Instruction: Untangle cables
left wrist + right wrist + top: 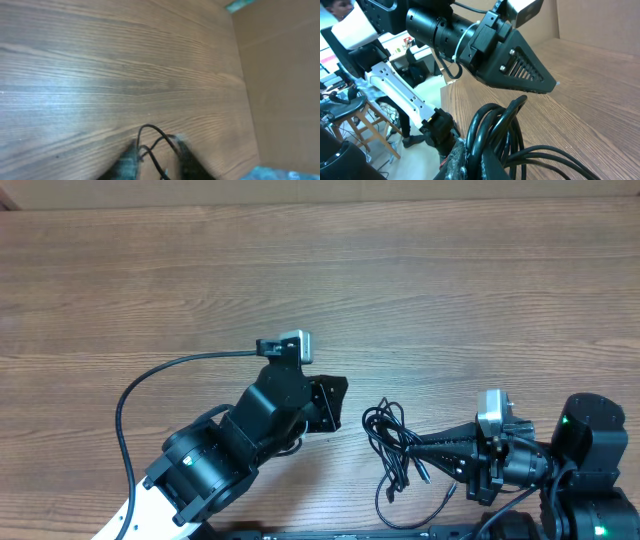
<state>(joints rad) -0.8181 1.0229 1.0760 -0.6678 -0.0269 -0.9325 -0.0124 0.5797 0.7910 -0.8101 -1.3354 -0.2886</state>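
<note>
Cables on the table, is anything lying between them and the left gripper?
Nothing visible. From overhead, only bare table separates the left gripper from the cables; the right gripper grips them from the opposite side.

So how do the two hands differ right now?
The right hand is shut on the cables; the left hand is open, its fingers apart and clamping nothing. The right hand meets the cables from the right; the left hand sits at their left. Both are black and point toward the cables.
</note>
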